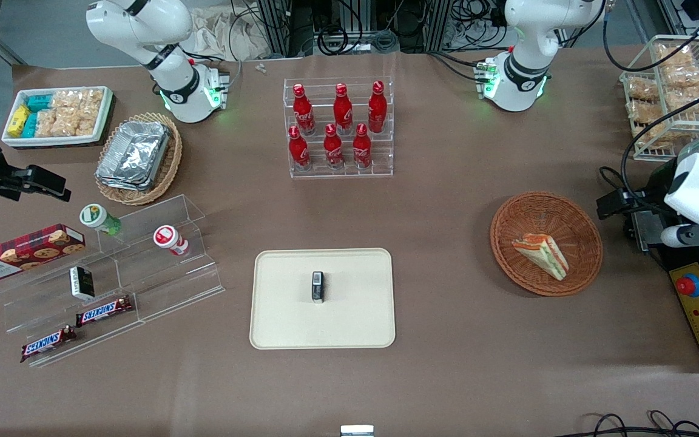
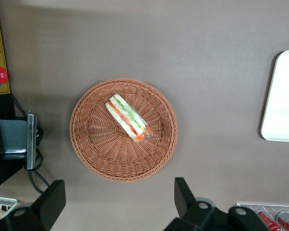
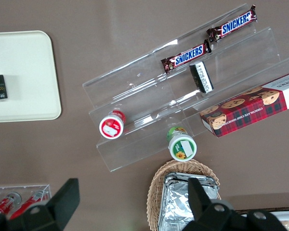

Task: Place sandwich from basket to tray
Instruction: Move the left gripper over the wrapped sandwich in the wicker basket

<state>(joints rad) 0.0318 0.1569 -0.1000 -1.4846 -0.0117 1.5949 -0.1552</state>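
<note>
Sandwich [image 2: 128, 117] lay slantwise near the middle of the basket [image 2: 91, 144], long axis diagonal to the gap of the gripper [image 2: 118, 202], which hung above the basket's rim, spread wide and empty; tray [image 1: 276, 328] sat well apart toward table centre.

One sandwich [image 1: 541, 255] lies in one round basket [image 1: 586, 227]; one tray [image 1: 349, 325] has one small black box [image 1: 318, 286] on it; six red bottles [image 1: 334, 125] stand in a clear rack [image 1: 386, 167]; two Snickers bars [image 1: 104, 311] and two little cups [image 1: 170, 239] sit on clear steps [image 1: 192, 285]; one cookie box [image 1: 22, 252] rests there too; the one gripper [image 2: 118, 204] hangs over the basket with its two fingers wide apart.
</note>
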